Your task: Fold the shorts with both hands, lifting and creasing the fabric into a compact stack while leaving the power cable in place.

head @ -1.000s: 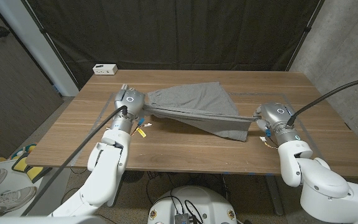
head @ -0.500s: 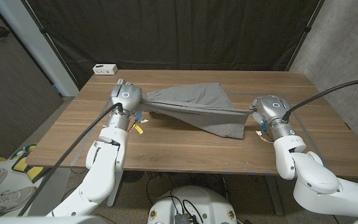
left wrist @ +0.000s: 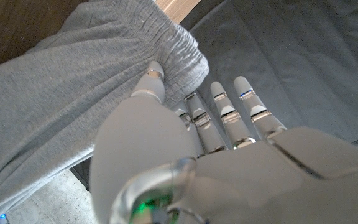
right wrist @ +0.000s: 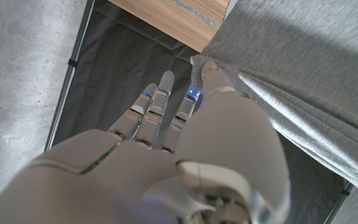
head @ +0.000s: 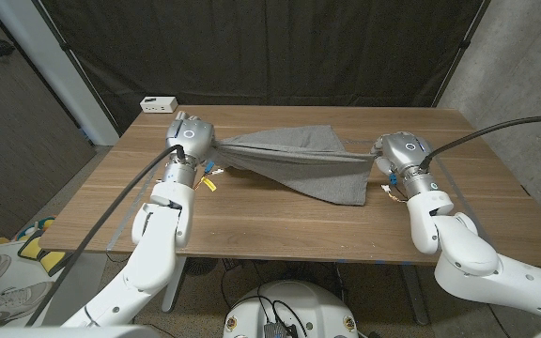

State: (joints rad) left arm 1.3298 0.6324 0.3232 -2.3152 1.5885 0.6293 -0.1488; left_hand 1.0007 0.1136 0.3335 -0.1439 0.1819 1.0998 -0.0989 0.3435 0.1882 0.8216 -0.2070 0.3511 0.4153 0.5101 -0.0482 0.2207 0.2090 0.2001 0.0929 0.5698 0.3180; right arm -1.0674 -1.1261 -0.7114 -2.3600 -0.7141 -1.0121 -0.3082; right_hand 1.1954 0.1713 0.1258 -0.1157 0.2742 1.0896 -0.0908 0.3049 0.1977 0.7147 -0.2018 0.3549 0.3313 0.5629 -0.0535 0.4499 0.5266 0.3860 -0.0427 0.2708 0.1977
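Observation:
Grey shorts hang stretched above the wooden table between my two hands. My left hand grips the bunched elastic waistband end at the left; in the left wrist view its thumb presses into the gathered waistband. At the right, my right hand pinches the other end, and in the right wrist view the grey cloth passes beside its thumb. The lower corner of the shorts droops toward the table. Both hands are raised off the surface.
A small white box sits at the table's far left corner. Black curtains hang behind the table. Thick black cables run from both wrists, at the left and at the right.
Both hands have moved away from me toward the far side of the table, carrying the stretched shorts with them; the cloth now hangs higher and farther back.

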